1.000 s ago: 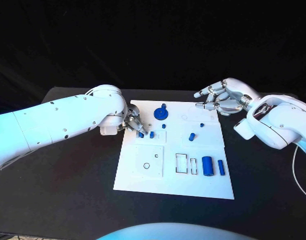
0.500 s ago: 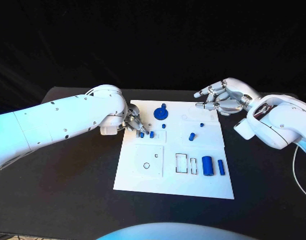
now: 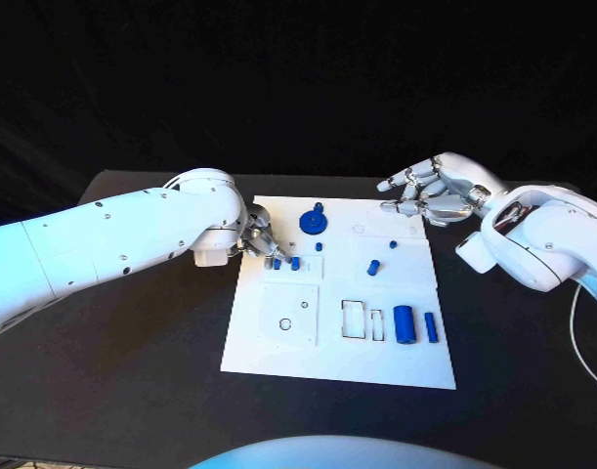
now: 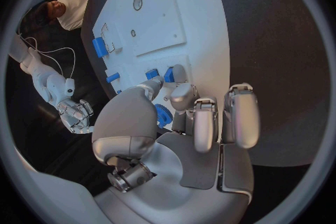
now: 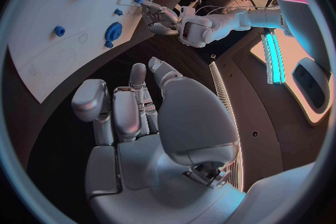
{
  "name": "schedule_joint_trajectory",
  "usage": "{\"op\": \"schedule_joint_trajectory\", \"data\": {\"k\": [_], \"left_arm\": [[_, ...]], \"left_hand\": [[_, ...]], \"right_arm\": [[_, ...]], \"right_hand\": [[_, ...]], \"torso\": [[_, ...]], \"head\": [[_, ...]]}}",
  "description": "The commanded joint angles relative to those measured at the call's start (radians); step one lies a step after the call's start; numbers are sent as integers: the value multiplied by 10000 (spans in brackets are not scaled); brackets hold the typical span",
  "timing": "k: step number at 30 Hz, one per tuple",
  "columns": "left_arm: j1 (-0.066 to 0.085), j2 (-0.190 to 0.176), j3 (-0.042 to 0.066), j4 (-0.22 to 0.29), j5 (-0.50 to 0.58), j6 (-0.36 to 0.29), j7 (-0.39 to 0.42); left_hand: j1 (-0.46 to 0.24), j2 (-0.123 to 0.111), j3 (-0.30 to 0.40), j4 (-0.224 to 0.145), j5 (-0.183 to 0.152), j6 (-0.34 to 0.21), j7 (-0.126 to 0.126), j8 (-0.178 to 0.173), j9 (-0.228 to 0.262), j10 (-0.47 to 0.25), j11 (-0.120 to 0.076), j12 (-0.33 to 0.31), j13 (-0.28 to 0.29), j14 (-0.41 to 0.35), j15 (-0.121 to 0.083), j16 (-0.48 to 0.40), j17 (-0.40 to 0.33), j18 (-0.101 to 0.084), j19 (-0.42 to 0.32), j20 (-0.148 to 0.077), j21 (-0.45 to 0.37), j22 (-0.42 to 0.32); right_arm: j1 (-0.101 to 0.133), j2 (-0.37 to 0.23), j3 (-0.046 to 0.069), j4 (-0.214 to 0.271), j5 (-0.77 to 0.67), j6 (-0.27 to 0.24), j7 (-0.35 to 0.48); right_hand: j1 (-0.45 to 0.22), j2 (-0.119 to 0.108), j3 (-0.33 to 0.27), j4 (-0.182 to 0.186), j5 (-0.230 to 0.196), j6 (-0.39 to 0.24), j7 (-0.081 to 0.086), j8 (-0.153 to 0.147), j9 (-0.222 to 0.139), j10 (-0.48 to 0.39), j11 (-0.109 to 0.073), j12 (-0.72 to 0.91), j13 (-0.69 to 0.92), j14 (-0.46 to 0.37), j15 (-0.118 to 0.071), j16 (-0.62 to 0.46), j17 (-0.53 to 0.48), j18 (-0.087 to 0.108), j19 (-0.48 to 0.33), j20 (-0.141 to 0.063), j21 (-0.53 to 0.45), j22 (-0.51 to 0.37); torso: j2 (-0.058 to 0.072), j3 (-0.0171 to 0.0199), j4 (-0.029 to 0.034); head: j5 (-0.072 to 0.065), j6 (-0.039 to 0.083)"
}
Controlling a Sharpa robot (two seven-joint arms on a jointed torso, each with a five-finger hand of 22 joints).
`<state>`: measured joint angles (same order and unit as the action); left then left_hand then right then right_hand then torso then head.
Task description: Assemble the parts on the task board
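The left hand hovers at the left edge of the white task board, fingertips at small blue parts. The right hand hovers off the board's far right corner, fingers apart and empty. A blue gear sits far on the board.

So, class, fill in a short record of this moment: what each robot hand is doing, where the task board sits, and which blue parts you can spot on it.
left hand: fingertips at small blue parts near the board's left edge; whether it grips one cannot be told
right hand: fingers apart, holding nothing, over the board's far right corner
task board: white, mid-table
blue gear: far end of board
blue cylinder: near right, lying flat
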<state>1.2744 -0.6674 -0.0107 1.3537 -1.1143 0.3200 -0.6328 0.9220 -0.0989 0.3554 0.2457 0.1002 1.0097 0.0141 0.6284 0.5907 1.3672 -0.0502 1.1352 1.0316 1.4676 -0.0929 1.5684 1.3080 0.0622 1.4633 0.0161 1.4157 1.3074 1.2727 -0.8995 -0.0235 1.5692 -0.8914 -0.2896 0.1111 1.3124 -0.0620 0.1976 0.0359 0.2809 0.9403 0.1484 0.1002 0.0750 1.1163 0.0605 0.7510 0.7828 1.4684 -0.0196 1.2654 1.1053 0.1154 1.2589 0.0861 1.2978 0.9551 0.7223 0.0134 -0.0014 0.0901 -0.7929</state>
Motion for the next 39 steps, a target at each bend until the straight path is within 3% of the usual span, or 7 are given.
{"op": "schedule_joint_trajectory", "data": {"k": [1,10,15,19,24,28,39], "left_arm": [[-55,-88,-15,114,45,-380,71],[39,-447,137,295,1398,-2606,1159],[61,-567,152,349,1675,-3178,1600],[66,-611,152,405,1546,-3509,2360],[62,-536,69,459,1275,-4136,4427],[13,-390,-25,474,580,-4595,6022],[-151,21,-184,184,-1575,-5147,6767]], "left_hand": [[-98,-15,-205,66,-43,74,10,-31,-17,45,4,-68,-91,1032,-72,24,2628,-162,246,-38,-41,1055],[-41,52,-1317,446,-34,-444,216,-219,-95,-913,175,-1579,-1748,1032,38,24,2628,113,-314,51,-1168,58],[195,221,-1952,454,-15,-962,429,-423,-236,-2000,404,-3131,-3433,646,191,-973,1417,494,-1140,188,-2964,-1478],[1100,224,-2249,358,-1,-1714,812,-766,-528,-2922,766,-3720,-3855,-349,497,-3294,-946,1074,-2677,429,-6306,-4232],[3553,218,-1872,-516,10,-2408,1292,-1258,-1090,-4462,1257,-4784,-4651,-2816,960,-7657,-4839,1122,-3702,838,-8186,-5519],[5530,100,-649,-1308,-47,-2205,1518,-2426,-2346,-4705,1654,-6615,-6547,-3547,1423,-9246,-6071,1129,-4179,1211,-9403,-6388],[5574,-379,-460,-1748,11,-1247,1418,-3568,-3560,-4058,1486,-7875,-8367,-2105,1074,-9012,-6531,1229,-3080,974,-9019,-6283]], "right_arm": [[-4,5,2,0,-51,120,66],[-5,10,2,-15,-51,128,56],[-5,-1,2,-16,-51,131,49],[-5,-11,2,-13,-51,128,48],[-5,7,2,-50,-51,117,47],[-5,27,2,-78,-51,107,50],[-5,35,2,-85,-51,95,51]], "right_hand": [[-36,54,58,-5,48,28,46,61,-17,-83,-4,-13,-12,124,13,-57,-8,54,-71,20,-69,-9],[-36,54,58,-5,48,28,46,61,-17,-83,-4,-13,-12,124,13,-57,-8,54,-71,20,-69,-9],[-36,54,58,-5,48,28,46,61,-17,-83,-4,-13,-12,124,13,-57,-8,54,-71,20,-69,-9],[-36,54,58,-5,48,28,46,61,-17,-83,-4,-13,-12,124,13,-57,-8,54,-71,20,-69,-9],[-36,54,58,-5,48,28,46,61,-17,-83,-4,-13,-12,124,13,-57,-8,54,-71,20,-69,-9],[-36,54,58,-5,48,28,46,61,-17,-83,-4,-13,-12,124,13,-57,-8,54,-71,20,-69,-9],[-42,55,69,-3,52,33,44,69,-17,-86,-6,-21,-31,123,12,-73,-24,58,-81,19,-84,-33]], "torso": [[-2,1,3],[-4,7,6],[-3,4,10],[3,5,13],[-19,1,9],[5,-9,2],[0,6,11]], "head": [[-8,7],[-22,27],[-63,41],[-73,40],[-74,68],[-104,109],[-152,124]]}}
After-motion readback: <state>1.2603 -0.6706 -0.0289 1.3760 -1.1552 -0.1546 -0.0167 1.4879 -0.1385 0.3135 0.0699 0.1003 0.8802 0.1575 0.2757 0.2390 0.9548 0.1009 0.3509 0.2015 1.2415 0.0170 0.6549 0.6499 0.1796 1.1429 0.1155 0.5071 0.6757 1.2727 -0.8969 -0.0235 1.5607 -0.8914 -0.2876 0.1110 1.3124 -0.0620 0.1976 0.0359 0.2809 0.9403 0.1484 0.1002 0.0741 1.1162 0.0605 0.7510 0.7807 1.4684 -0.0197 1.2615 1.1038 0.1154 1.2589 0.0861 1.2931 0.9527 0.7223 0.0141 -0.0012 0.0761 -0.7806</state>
